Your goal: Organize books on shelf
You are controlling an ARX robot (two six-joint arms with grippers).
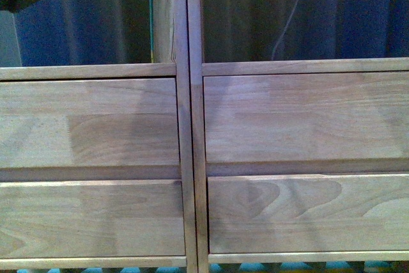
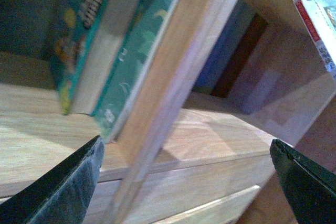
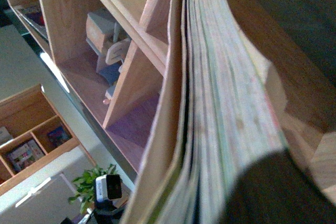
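Well, my left gripper (image 2: 186, 144) hangs with its fingers (image 2: 63, 187) spread wide apart, gripping nothing. Straight ahead of it stands a post (image 2: 178, 66) of the shelf (image 2: 210, 145). Just past one finger, teal books (image 2: 131, 51) lean against that post, their lower ends on the board. Well beyond the other finger, a pale book (image 2: 317, 19) with a red strip shows at the edge of the next compartment. My right gripper (image 3: 252, 182) is clamped on the books (image 3: 220, 103). One dark finger (image 3: 283, 192) lies against the bundle and the other is hidden behind it. The page edges run straight out from the hand, close alongside the shelf's open compartments. The front view gives me the drawer fronts (image 1: 89, 126) of both columns, closed, either side of the middle posts.
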